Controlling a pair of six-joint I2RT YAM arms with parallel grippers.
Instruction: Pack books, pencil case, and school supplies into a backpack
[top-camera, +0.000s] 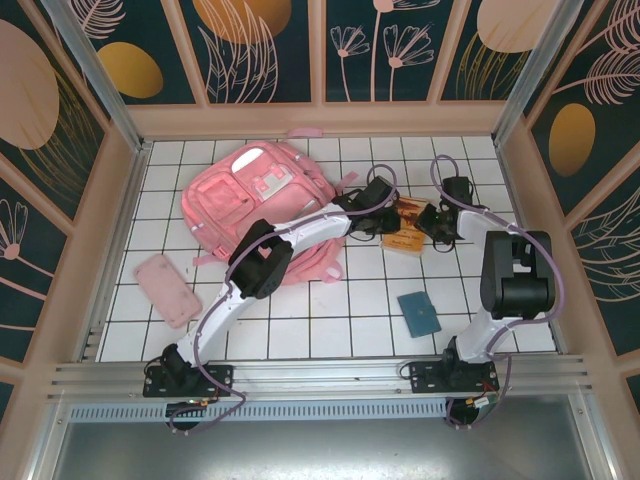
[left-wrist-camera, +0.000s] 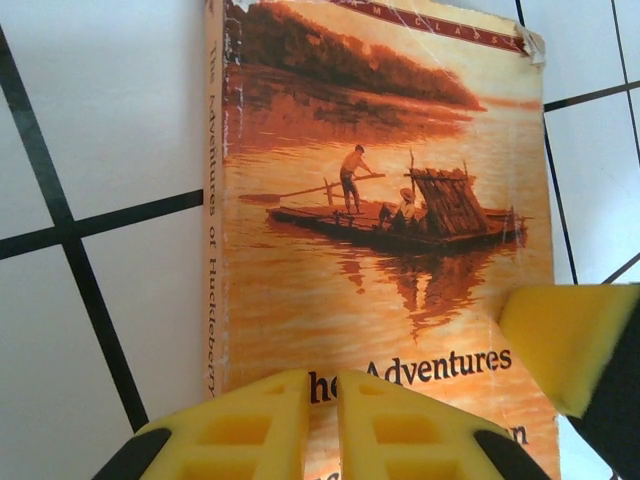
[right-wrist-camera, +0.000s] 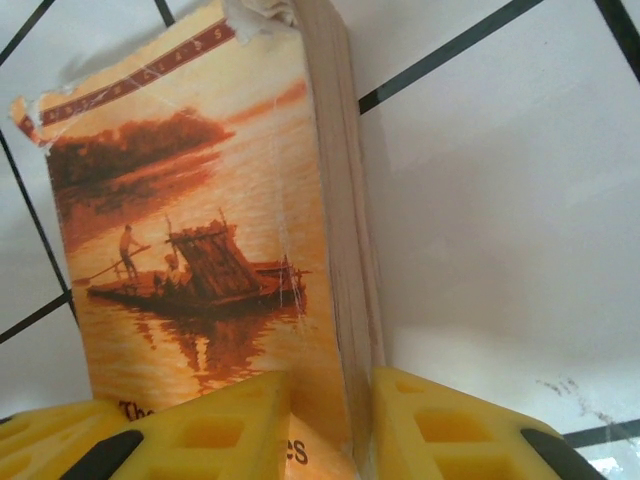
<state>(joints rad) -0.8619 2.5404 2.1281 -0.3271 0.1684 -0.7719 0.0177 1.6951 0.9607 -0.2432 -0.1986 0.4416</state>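
Book: the orange-brown book (top-camera: 405, 232) (left-wrist-camera: 380, 200) (right-wrist-camera: 200, 200) is on the tabletop (top-camera: 300, 320), in the far right part, with one gripper on each side of it.
Book cover: it shows two people on a raft on a river. The top corner is torn.
Right gripper: the right gripper (top-camera: 430, 222) (right-wrist-camera: 332, 378) is closing on the book. One yellow finger is on the cover and the other is on the page side.
Left gripper: the left gripper (top-camera: 390, 212) (left-wrist-camera: 322, 385) is at the book's left side, over the cover. Its two yellow fingers are almost together. I cannot tell if they pinch anything.
Backpack: the pink backpack (top-camera: 255, 195) lies flat near the far edge, just left of the book.
Pencil case: the pink pencil case (top-camera: 167, 290) lies near the left edge, well apart from the book.
Blue-green pad: a small blue-green pad (top-camera: 419, 313) lies on the tabletop, nearer the front edge than the book.
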